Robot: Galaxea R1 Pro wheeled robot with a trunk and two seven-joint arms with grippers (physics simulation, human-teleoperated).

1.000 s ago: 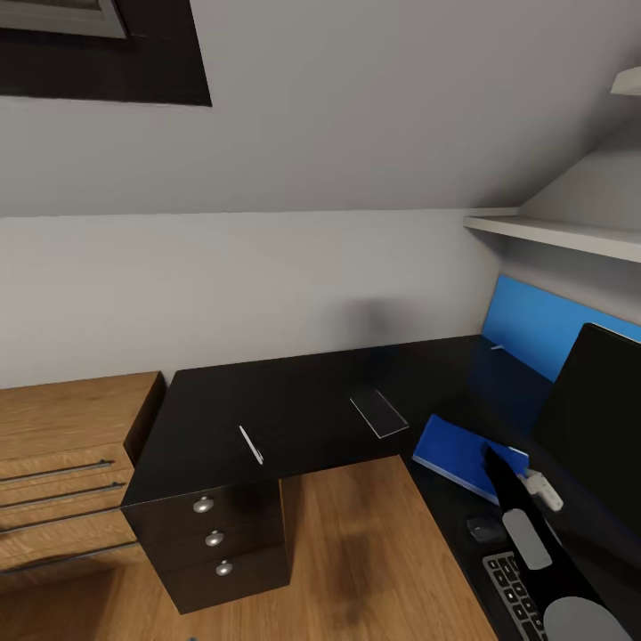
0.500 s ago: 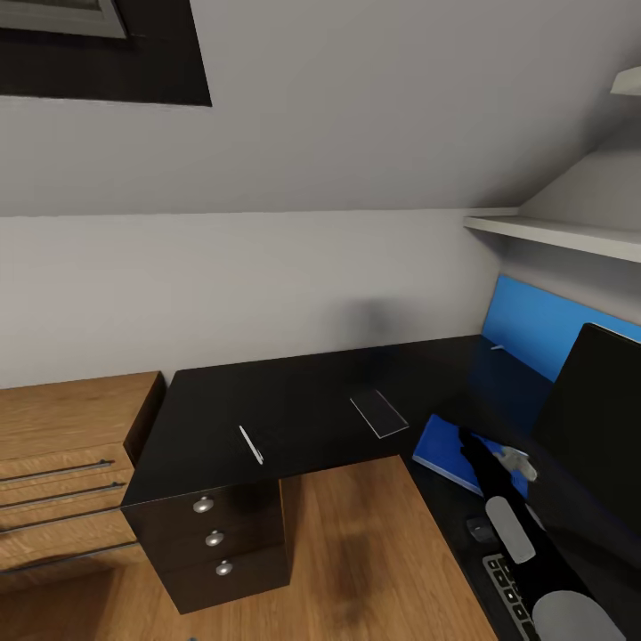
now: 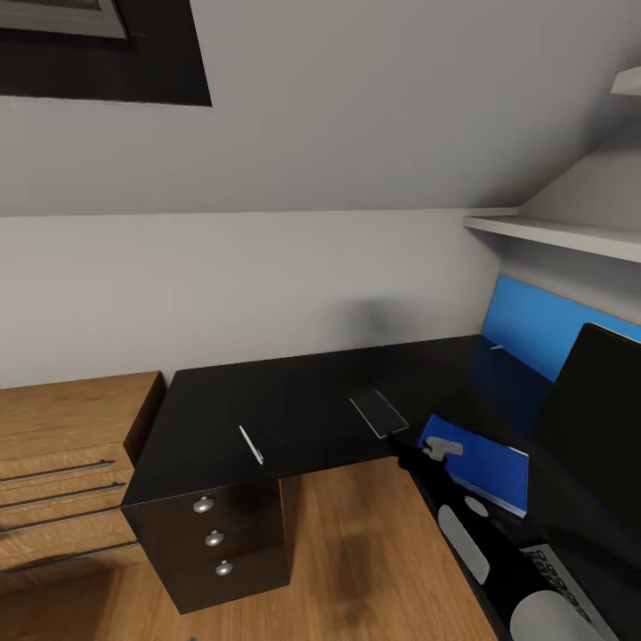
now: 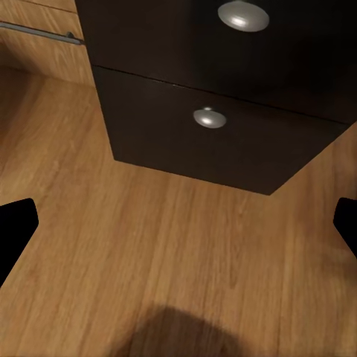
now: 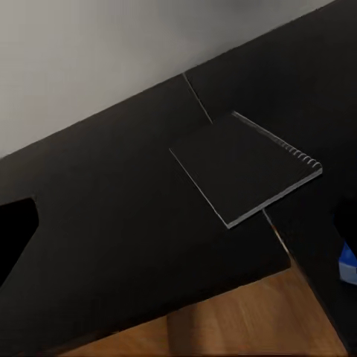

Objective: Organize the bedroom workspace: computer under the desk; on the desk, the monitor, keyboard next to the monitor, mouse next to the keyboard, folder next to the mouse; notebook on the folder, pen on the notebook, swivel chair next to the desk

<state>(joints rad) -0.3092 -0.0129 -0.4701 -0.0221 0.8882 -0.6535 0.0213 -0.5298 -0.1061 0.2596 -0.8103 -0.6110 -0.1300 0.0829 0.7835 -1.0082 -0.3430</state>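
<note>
The long black L-shaped desk (image 3: 303, 392) stands against the pale grey wall. A thin dark notebook (image 3: 379, 413) with a wire edge lies flat near the inner corner of the desk. A slim silvery pen (image 3: 251, 444) lies by itself, well apart from the notebook, near the front edge above the black drawer unit with round silver knobs (image 3: 215, 539). A flat bright blue folder (image 3: 481, 458) lies on the other wing of the desk, just past the notebook. The wide black monitor (image 3: 596, 418) stands beside the folder. A bit of the dark grey keyboard (image 3: 556, 570) peeks out at the bottom, partly hidden by the arm.

The right arm reaches over the near end of the blue folder. The right claw (image 3: 411, 456) is by the inner corner of the desk, close to the notebook. In the right wrist view its two dark fingers are far apart and hold nothing, with the notebook (image 5: 249, 167) between them but farther off.

In the left wrist view the left claw's fingers are spread wide and hold nothing, above the light wood floor (image 4: 171, 245) in front of the drawer unit (image 4: 223, 119).

A light wooden dresser with long bar handles (image 3: 62, 472) sits next to the desk.
</note>
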